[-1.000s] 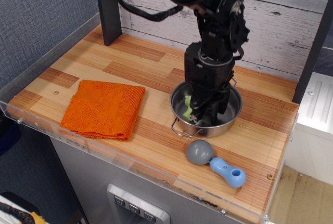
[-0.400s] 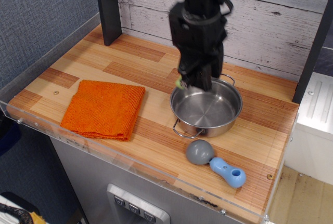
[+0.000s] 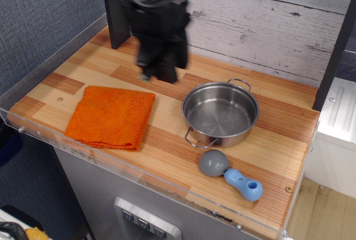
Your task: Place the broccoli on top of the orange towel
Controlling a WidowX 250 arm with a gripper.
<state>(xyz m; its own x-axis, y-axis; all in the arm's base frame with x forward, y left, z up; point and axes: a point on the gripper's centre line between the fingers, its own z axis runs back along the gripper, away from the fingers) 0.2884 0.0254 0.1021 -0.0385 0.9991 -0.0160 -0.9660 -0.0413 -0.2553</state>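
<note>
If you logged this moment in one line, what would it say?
gripper: raised between pot and towel, blurred | broccoli: not visible | pot: empty | towel: bare

Wood-plank worktop (image 3: 167,134), clear acrylic edge. Whitewashed plank wall (image 3: 278,23) behind, grey textured wall (image 3: 39,11) left.

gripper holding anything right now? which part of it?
Cannot tell. The gripper is motion-blurred above the table, between the orange towel and the pot. No broccoli shows, the pot is empty, and the jaws are too smeared to read.
</note>
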